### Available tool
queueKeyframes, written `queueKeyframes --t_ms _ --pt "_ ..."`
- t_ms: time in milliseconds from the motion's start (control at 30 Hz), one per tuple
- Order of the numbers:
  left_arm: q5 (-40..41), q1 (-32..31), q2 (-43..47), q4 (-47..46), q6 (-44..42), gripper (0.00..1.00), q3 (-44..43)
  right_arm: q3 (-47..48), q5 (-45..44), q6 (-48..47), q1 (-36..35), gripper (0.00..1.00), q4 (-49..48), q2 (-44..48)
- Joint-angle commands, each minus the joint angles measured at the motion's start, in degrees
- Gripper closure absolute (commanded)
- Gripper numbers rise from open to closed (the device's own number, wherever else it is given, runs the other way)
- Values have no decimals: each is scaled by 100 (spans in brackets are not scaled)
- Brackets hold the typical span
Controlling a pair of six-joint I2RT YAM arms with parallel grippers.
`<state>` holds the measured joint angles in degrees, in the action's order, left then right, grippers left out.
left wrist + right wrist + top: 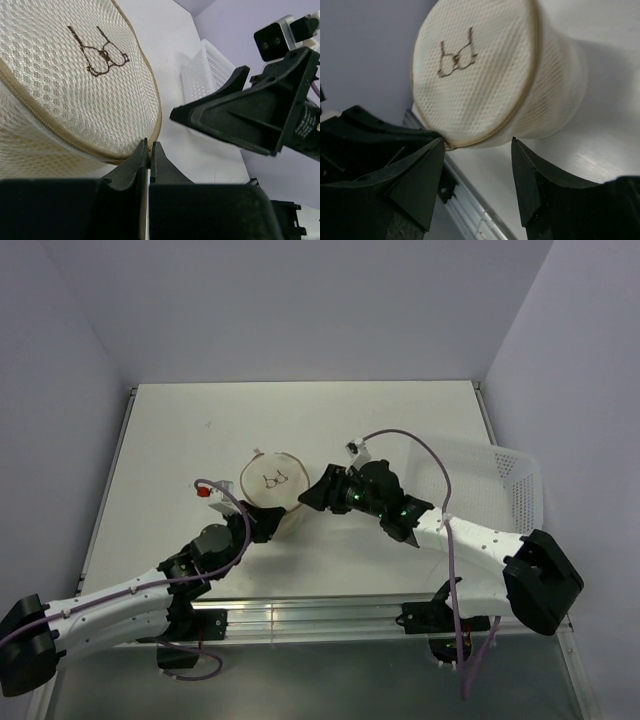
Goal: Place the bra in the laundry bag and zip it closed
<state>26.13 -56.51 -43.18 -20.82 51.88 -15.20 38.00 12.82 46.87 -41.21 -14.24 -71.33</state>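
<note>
The round mesh laundry bag [272, 480] stands mid-desk and blocks the middle. The left claw [268, 528], jaws pressed together, sits right at the bag's near edge. The right claw [308, 497], jaws parted, sits just beside its right flank. Both arms crowd the bag's near and right sides, with only a narrow gap between them. A white plastic basket [495, 480] fills the right edge. The desk [200, 430] beyond and left of the bag lies open up to the back wall [300, 310].
</note>
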Motion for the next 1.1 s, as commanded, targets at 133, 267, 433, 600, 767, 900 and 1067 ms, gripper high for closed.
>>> queueKeyframes --t_ms 133,267,433,600,767,900,1067 --pt "-196 -53 98 -590 182 100 17 207 -263 586 -555 39 -791 -293" --pt "-170 -53 318 -432 191 100 70 383 -411 595 -563 50 -703 -531" --pt "-135 -53 433 -283 182 100 114 568 -736 472 -555 48 -440 -593" --pt "-152 -53 398 -326 182 100 140 585 -676 481 -555 79 -475 -654" --pt "14 -53 626 382 -2 100 -26 726 -842 209 -380 100 -299 -680" --pt "357 -53 1266 1114 -143 100 -62 919 -579 -125 86 100 -395 -846" --pt "603 -53 1742 1790 -134 100 -9 1735 -35 -941 543 100 -159 -1627"
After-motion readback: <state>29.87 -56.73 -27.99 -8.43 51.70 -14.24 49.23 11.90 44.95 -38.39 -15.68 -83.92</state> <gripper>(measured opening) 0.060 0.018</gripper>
